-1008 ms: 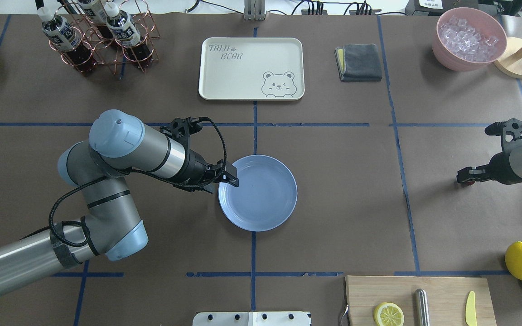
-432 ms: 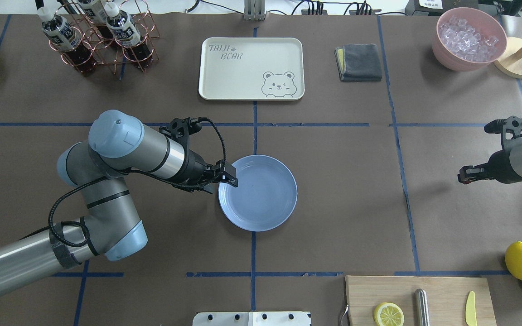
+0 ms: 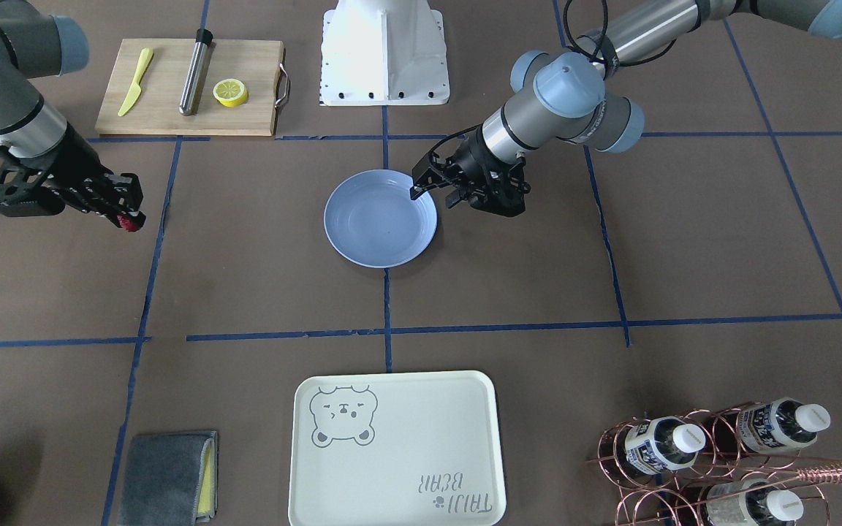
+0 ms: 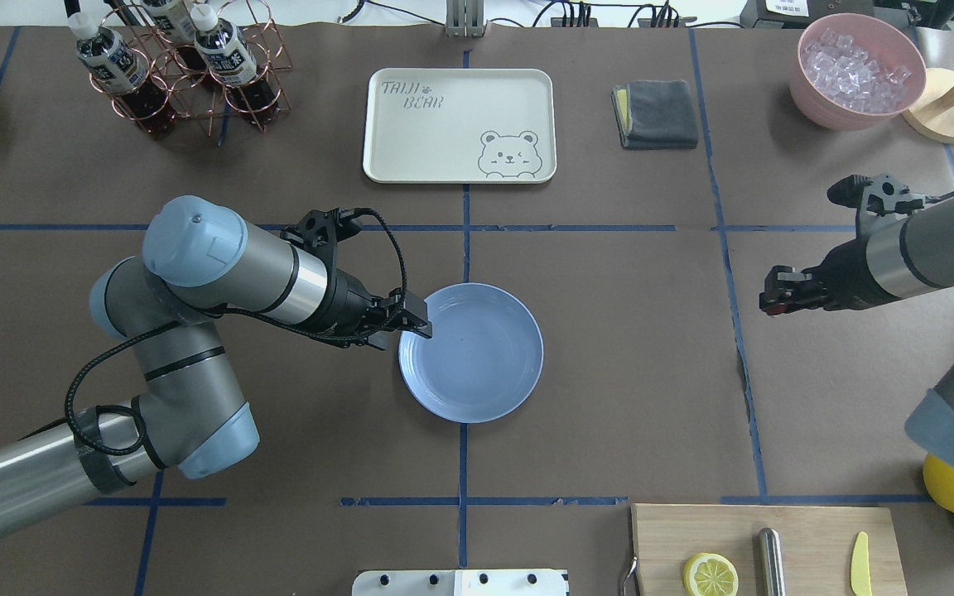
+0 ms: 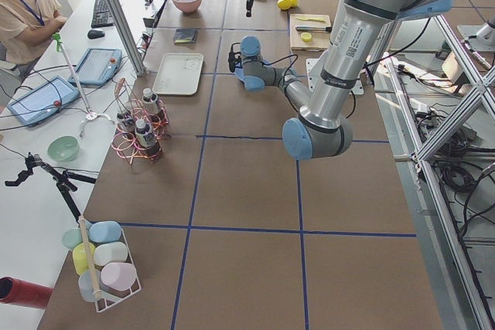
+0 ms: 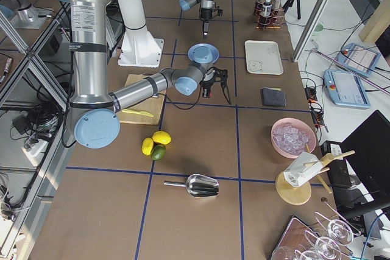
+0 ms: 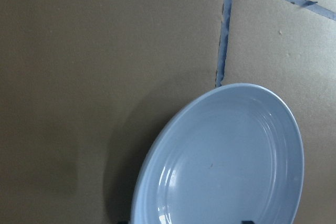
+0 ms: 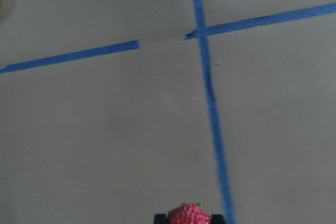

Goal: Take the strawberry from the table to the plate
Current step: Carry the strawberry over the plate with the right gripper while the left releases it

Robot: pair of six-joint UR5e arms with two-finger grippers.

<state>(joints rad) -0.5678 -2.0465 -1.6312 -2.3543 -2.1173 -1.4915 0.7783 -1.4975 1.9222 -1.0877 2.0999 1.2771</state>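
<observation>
The right gripper (image 4: pixel 771 300) pinches the tiny dark-red bumpy strawberry (image 8: pixel 188 215) above the brown-paper table (image 4: pixel 626 372), well apart from the round glossy light-blue plate (image 4: pixel 485 393), likely for carrying; the left gripper (image 4: pixel 411 324), fingers spread, hovers above its rim.

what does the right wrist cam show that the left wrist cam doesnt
Only the right wrist view shows the strawberry, gripped in the right pincer at the picture's bottom edge, with a crossing of blue tape lines beyond it. Only the left wrist view shows the light-blue plate, empty and filling the lower right of the picture. Both show the brown-paper table and blue tape lines on it.
</observation>
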